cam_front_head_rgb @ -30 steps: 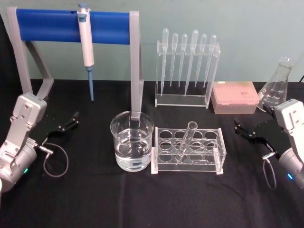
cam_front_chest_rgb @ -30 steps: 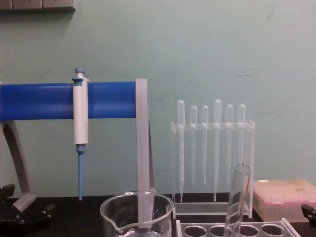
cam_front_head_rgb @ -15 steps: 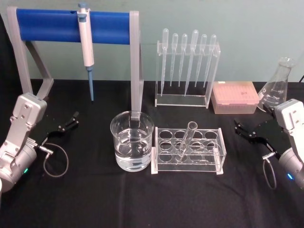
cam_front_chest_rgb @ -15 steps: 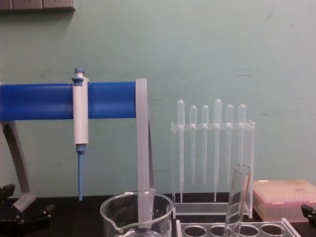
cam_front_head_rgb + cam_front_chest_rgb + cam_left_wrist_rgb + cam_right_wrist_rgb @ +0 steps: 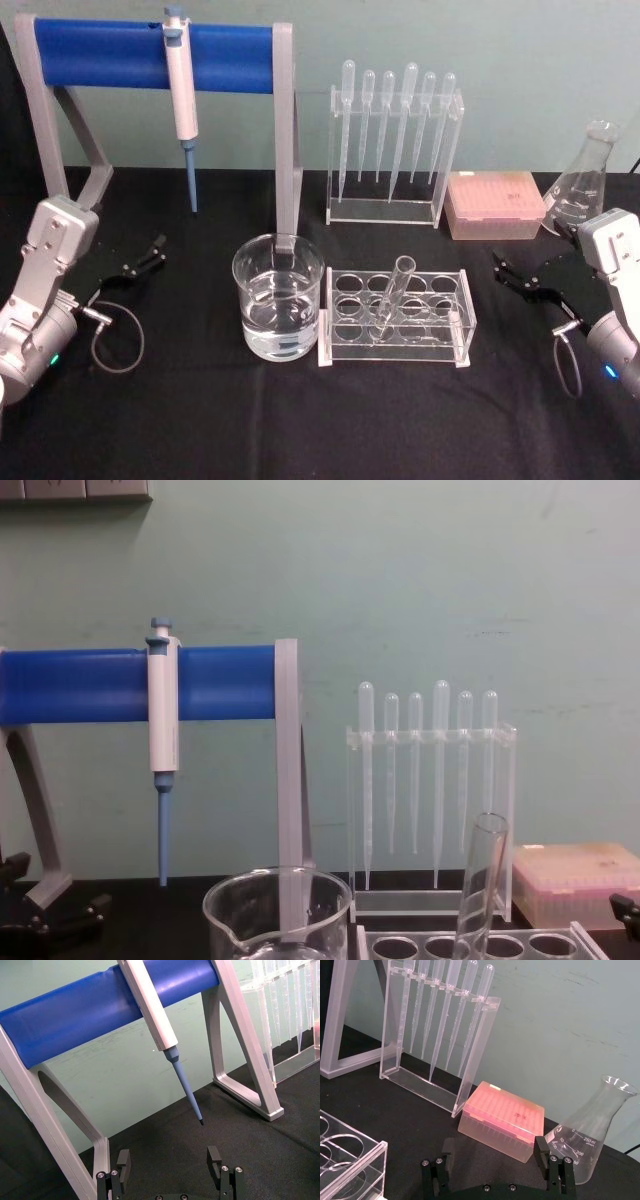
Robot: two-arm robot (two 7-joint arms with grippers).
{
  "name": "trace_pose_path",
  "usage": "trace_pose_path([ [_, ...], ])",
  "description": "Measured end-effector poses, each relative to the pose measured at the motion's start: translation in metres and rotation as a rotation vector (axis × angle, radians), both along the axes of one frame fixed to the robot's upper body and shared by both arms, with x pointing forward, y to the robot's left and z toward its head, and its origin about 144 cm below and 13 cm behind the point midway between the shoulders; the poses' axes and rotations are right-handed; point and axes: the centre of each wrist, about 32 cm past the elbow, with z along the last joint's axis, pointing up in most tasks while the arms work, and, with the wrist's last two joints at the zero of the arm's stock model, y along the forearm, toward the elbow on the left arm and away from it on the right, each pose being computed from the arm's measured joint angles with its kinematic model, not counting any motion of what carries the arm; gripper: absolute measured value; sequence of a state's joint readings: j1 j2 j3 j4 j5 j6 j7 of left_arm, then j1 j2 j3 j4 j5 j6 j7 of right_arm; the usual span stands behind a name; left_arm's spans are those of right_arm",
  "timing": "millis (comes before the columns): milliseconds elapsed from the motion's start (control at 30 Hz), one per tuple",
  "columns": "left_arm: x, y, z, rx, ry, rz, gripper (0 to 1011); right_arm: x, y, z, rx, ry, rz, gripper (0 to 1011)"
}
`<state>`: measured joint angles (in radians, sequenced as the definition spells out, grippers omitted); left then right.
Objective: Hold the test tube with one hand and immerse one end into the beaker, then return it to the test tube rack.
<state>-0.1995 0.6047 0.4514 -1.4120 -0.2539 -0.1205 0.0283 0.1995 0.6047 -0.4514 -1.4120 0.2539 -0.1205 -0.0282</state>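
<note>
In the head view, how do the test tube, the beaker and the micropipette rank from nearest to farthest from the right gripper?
From the right gripper, at right:
1. test tube, leaning in the rack, centre.
2. beaker, left of the rack.
3. micropipette, hanging on the blue stand, back left.

- Test tube (image 5: 392, 292) is stood tilted in the tube rack (image 5: 455, 335), which is taken as dial centre.
- Beaker (image 5: 278, 300) is set just beside the rack at 9 o'clock.
- Pipette rack (image 5: 393, 150) is placed behind at 12 o'clock, tip box (image 5: 495, 205) at 1, flask (image 5: 582, 185) at 2.
- Micropipette (image 5: 183, 100) is hung on the stand (image 5: 100, 55) at 10 o'clock.
- Left gripper (image 5: 150, 255) is parked at 9 o'clock, beyond the beaker; right gripper (image 5: 503, 272) at 3 o'clock.
</note>
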Motion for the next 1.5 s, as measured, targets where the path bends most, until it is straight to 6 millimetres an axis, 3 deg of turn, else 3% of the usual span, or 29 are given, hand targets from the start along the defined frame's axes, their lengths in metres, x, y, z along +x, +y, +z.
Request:
trace_pose_path([
  [1233,0.0,0.0,0.0,0.0,0.0,0.0,1000,0.0,0.0,0.0,0.001,-0.003,-0.001,1002],
  [1500,0.0,0.0,0.0,0.0,0.0,0.0,1000,-0.013,-0.003,0.004,0.011,-0.037,0.008,1002],
])
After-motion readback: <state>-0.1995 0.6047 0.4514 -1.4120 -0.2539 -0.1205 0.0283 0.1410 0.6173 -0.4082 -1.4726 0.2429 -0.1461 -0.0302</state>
